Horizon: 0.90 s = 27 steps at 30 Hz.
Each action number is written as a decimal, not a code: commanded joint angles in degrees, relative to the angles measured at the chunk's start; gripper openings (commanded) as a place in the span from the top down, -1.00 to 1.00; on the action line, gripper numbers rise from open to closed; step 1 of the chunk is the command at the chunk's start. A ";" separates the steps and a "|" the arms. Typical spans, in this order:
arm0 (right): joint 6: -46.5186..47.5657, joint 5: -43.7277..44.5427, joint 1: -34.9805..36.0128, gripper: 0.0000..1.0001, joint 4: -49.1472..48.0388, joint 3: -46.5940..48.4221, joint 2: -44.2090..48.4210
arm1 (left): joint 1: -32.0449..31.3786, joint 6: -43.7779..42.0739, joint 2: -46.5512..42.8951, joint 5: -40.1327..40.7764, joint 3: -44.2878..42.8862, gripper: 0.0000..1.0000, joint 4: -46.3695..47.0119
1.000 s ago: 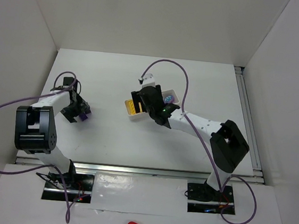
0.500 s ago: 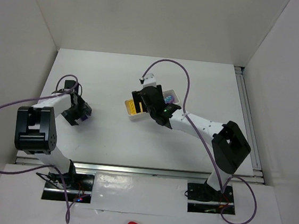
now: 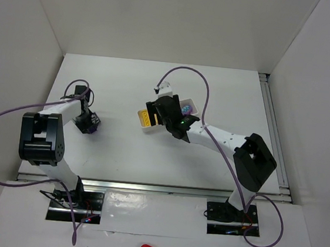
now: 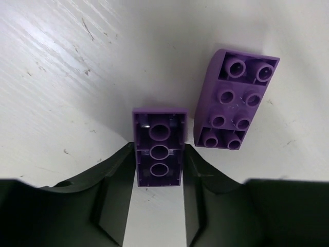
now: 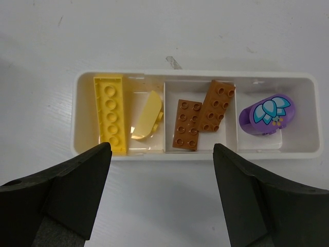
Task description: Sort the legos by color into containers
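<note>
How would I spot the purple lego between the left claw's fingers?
On the table's left side, two purple legos lie side by side under the left claw. Yours is the flipped lego, hollow side up with three holes; its neighbour shows studs.

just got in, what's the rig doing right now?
Sorting bricks by colour. The left gripper has its fingers against both sides of a purple brick lying hollow side up on the table; a second purple brick sits beside it, studs up. The right gripper hangs open over the white tray, which holds yellow pieces, brown-orange bricks and a purple piece in separate compartments.
</note>
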State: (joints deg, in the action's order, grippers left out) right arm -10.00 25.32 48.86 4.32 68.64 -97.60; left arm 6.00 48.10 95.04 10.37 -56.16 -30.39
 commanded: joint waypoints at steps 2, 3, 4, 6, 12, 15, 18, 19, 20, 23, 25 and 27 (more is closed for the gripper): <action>-0.02 2.72 -0.17 -0.74 0.61 -0.26 2.32 | -0.11 -0.55 -1.78 2.03 -2.73 0.07 -3.00; -0.02 4.28 -0.17 -0.74 0.61 -0.26 2.33 | -0.11 -1.07 -3.27 1.06 -2.73 0.19 -3.01; -0.02 4.91 -0.17 -0.74 1.13 -0.26 2.33 | -0.11 -1.07 -4.24 0.36 -2.20 0.27 -3.01; -0.02 5.96 -0.87 -0.74 1.84 -0.26 2.86 | -0.64 -1.95 -6.61 -1.49 -1.49 0.47 -3.62; -4.05 5.97 -6.93 -0.74 4.73 -1.57 8.82 | -9.32 -4.15 -14.10 -11.95 -4.29 0.72 -6.08; -8.27 5.97 -11.85 -0.74 7.36 -2.89 12.69 | -16.62 -3.54 -12.18 -13.62 -12.37 0.72 -6.08; -12.75 5.97 -17.29 -0.74 10.96 -5.17 17.25 | -23.04 -3.01 -7.17 -15.73 -22.89 0.72 -6.08; -13.90 5.45 -19.83 -0.74 11.50 -5.88 18.40 | -24.53 -3.01 -2.89 -15.73 -25.64 0.72 -6.08; -15.91 4.92 -21.08 -0.74 11.50 -6.67 19.63 | -27.50 -3.01 -0.50 -15.73 -28.27 0.72 -6.08; -19.08 3.78 -25.29 -0.74 12.82 -9.57 24.38 | -32.34 -3.62 9.49 -16.00 -39.08 0.72 -6.08; -20.40 3.77 -27.58 -0.74 14.13 -11.50 27.81 | -34.12 -4.32 14.53 -16.95 -46.82 0.72 -6.08; -22.33 3.77 -28.90 -0.74 14.67 -12.91 31.31 | -35.78 -4.85 21.54 -19.32 -53.74 0.72 -6.08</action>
State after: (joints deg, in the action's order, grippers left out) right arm -27.24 29.21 21.56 16.34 57.47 -71.00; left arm -27.75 44.91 109.43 -5.32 -102.63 -35.14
